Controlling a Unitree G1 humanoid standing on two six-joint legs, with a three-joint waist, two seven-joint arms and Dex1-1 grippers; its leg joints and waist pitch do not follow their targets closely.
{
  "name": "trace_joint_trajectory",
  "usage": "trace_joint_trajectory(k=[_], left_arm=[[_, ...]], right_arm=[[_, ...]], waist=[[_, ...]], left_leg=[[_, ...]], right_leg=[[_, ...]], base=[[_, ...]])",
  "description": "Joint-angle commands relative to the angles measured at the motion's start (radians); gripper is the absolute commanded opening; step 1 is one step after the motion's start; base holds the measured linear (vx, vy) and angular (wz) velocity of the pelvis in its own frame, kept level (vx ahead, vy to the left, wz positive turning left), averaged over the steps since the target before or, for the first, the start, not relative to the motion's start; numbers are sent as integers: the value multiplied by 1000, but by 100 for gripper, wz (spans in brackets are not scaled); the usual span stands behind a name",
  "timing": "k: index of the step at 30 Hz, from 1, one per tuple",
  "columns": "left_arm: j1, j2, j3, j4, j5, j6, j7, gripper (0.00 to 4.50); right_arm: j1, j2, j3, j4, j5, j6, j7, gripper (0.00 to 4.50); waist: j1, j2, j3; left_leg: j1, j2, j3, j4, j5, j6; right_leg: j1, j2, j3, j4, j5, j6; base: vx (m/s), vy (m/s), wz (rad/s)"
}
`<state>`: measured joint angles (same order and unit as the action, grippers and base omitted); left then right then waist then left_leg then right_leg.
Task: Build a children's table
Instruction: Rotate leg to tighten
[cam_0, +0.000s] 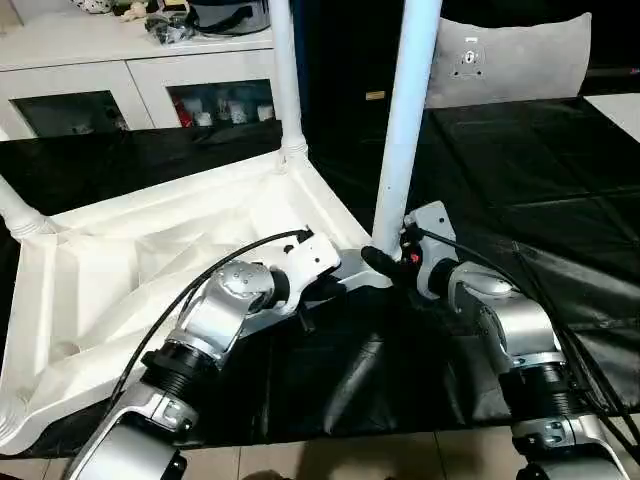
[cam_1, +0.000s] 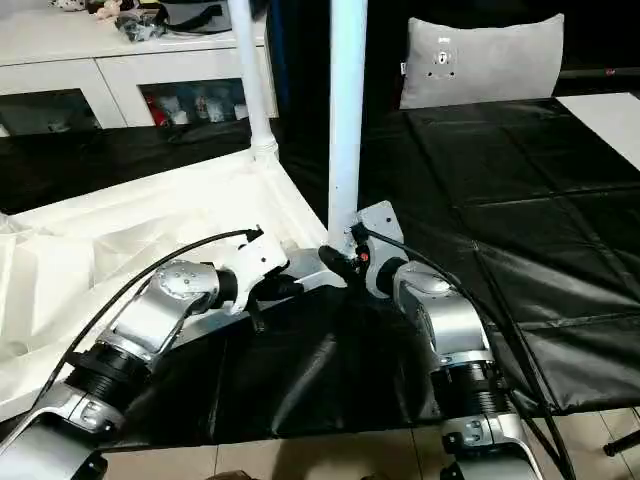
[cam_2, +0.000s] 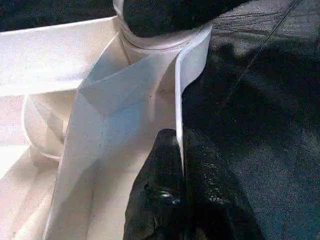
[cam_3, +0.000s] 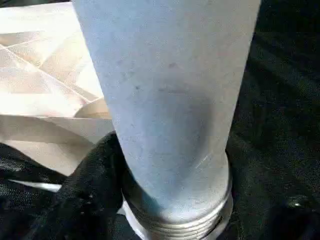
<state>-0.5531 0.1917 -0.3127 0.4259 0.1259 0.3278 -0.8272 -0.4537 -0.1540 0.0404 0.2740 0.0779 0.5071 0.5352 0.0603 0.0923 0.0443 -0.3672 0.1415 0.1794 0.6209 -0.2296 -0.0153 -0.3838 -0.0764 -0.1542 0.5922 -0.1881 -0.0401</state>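
Note:
The white tabletop (cam_0: 130, 260) lies upside down on a black sheet, ribbed underside up. One white leg (cam_0: 285, 80) stands in its far corner socket, and another leg (cam_0: 15, 212) shows at the left edge. My left gripper (cam_2: 179, 150) is shut on the tabletop's thin rim (cam_2: 192, 55), close to the near right corner socket (cam_2: 160, 42). A third leg (cam_0: 407, 120) stands upright in that socket, its ringed base showing. My right gripper (cam_0: 385, 258) is closed around the base of this leg, one black finger (cam_3: 85, 200) pressed against it.
A grey cushion (cam_0: 510, 60) leans at the back right. A white cabinet (cam_0: 130, 80) with glass doors stands at the back left. The black sheet (cam_0: 520, 180) covers the work surface, ending near my body where tiled floor (cam_0: 400, 455) shows.

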Motion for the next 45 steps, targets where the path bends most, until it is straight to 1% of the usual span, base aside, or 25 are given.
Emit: trace_joint_trajectory(k=[1, 2, 3, 4, 6, 7, 9, 10, 12, 14, 16, 17, 18, 20, 22, 24, 27, 28, 29, 31, 33, 36, 38, 40, 45], left_arm=[[-27, -46, -28, -53, -8, -14, 28, 0], [-30, -40, -28, -53, -2, -13, 30, 0], [-32, -32, -26, -50, 2, -16, 27, 0], [-32, -28, -24, -50, 4, -16, 26, 0], [-32, -13, -24, -50, 7, -25, 11, 0], [-32, -1, -26, -48, 7, -37, 0, 0], [-33, 22, -27, -37, 9, -63, -20, 0], [-33, 33, -28, -32, 6, -79, -36, 0], [-32, 51, -30, -25, 2, -98, -62, 0], [-36, 71, -17, -7, -22, -108, -110, 0], [-41, 75, -8, 1, -35, -108, -125, 0], [-46, 96, -17, 12, -41, -150, -170, 0], [-47, 99, -19, 14, -40, -157, -176, 0], [-53, 136, -41, 40, -40, -241, -242, 0], [-52, 153, -52, 49, -42, -283, -278, 0], [-51, 193, -81, 59, -43, -355, -369, 0], [-57, 219, -103, 71, -44, -396, -435, 0], [-59, 223, -106, 73, -45, -401, -445, 0], [-59, 227, -109, 74, -50, -412, -468, 0], [-61, 234, -114, 80, -61, -440, -508, 0], [-60, 238, -119, 77, -67, -451, -528, 0], [-59, 241, -122, 79, -68, -464, -542, 0], [-59, 241, -124, 83, -71, -470, -548, 0], [-58, 241, -126, 84, -73, -475, -553, 0], [-42, 242, -130, 68, -78, -480, -573, 0]], right_arm=[[19, 64, 71, 0, 35, 19, 36, 334], [21, 64, 66, -6, 36, 18, 35, 368], [25, 57, 64, -13, 33, 5, 40, 368], [27, 52, 64, -17, 31, -3, 42, 379], [38, 30, 66, -34, 37, -20, 69, 398], [48, 11, 69, -44, 37, -42, 90, 412], [70, -32, 64, -67, 45, -76, 136, 425], [77, -52, 58, -75, 52, -85, 160, 425], [86, -86, 53, -84, 58, -105, 203, 441], [97, -155, 53, -105, 74, -118, 297, 441], [99, -177, 50, -111, 80, -116, 325, 441], [96, -206, 45, -104, 82, -132, 362, 441], [96, -210, 46, -103, 82, -134, 366, 441], [95, -258, 58, -92, 80, -168, 430, 441], [96, -277, 66, -94, 86, -172, 464, 441], [96, -317, 93, -98, 95, -183, 543, 441], [94, -343, 117, -99, 103, -191, 607, 441], [93, -346, 122, -99, 104, -195, 618, 441], [91, -353, 132, -98, 106, -198, 642, 441], [89, -366, 149, -98, 118, -200, 690, 441], [90, -374, 163, -107, 135, -184, 731, 415], [83, -365, 168, -101, 142, -186, 741, 395], [80, -364, 170, -98, 144, -186, 746, 374], [78, -362, 173, -94, 145, -188, 752, 360], [75, -349, 181, -78, 143, -211, 749, 307]], waist=[[4, -12, -58], [4, -13, -58], [4, -13, -58], [3, -7, -57], [4, -7, -59], [5, -13, -60], [10, -12, -64], [9, -8, -64], [11, -10, -68], [15, -11, -70], [22, -11, -71], [27, -11, -70], [28, -11, -71], [35, -9, -72], [38, -4, -71], [43, -2, -73], [60, -4, -76], [62, -3, -76], [68, -8, -75], [77, -8, -77], [87, -8, -77], [87, -9, -75], [88, -11, -73], [88, -12, -72], [89, -10, -75]], left_leg=[[2, 108, -56, -81, -125, 60], [3, 106, -55, -81, -134, 58], [3, 106, -55, -81, -135, 57], [3, 106, -56, -81, -143, 54], [3, 109, -59, -83, -137, 56], [3, 110, -58, -83, -134, 58], [0, 109, -57, -77, -101, 73], [0, 110, -56, -77, -96, 78], [-3, 108, -56, -73, -68, 96], [-5, 106, -54, -67, -50, 116], [-6, 106, -52, -65, -41, 131], [-7, 105, -53, -64, -42, 135], [-8, 105, -53, -64, -42, 136], [-6, 106, -53, -63, -48, 137], [-6, 108, -54, -63, -62, 135], [-3, 115, -55, -63, -65, 131], [-2, 119, -54, -60, -51, 135], [-2, 119, -53, -60, -49, 134], [-3, 119, -52, -60, -47, 133], [-3, 120, -52, -58, -40, 130], [-1, 124, -52, -59, -42, 130], [-3, 124, -53, -60, -53, 122], [-3, 120, -51, -60, -76, 105], [-3, 121, -52, -62, -79, 99], [-3, 121, -53, -60, -64, 100]], right_leg=[[52, -124, 89, -87, -276, -118], [52, -125, 89, -90, -290, -114], [52, -126, 89, -91, -295, -111], [52, -124, 89, -93, -302, -104], [53, -124, 90, -87, -269, -109], [53, -124, 90, -86, -261, -109], [56, -126, 92, -76, -201, -119], [55, -126, 92, -75, -188, -123], [58, -126, 91, -69, -140, -134], [58, -124, 89, -64, -104, -141], [55, -122, 88, -64, -97, -144], [55, -122, 86, -66, -113, -140], [56, -121, 85, -66, -120, -137], [51, -118, 84, -67, -140, -125], [48, -117, 82, -70, -149, -122], [46, -117, 84, -65, -135, -126], [43, -121, 86, -54, -93, -146], [42, -121, 87, -54, -90, -150], [42, -123, 87, -54, -90, -154], [43, -125, 88, -51, -92, -155], [41, -124, 89, -49, -98, -152], [40, -125, 89, -52, -118, -150], [41, -127, 89, -58, -169, -140], [42, -125, 89, -60, -192, -131], [39, -124, 89, -58, -173, -131]], base=[[0, 0, 0], [0, 0, 0], [0, 0, 0], [0, 0, 0], [0, 0, 0], [0, 0, 0], [0, 0, 0], [0, 0, 0], [0, 0, 0], [0, 0, 0], [0, 0, 0], [0, 0, 0], [0, 0, 0], [0, 0, 0], [0, 0, 0], [0, 0, 0], [0, 0, 0], [0, 0, 0], [0, 0, 0], [0, 0, 0], [0, 0, 0], [0, 0, 0], [0, 0, 0], [0, 0, 0], [0, 0, 0]])
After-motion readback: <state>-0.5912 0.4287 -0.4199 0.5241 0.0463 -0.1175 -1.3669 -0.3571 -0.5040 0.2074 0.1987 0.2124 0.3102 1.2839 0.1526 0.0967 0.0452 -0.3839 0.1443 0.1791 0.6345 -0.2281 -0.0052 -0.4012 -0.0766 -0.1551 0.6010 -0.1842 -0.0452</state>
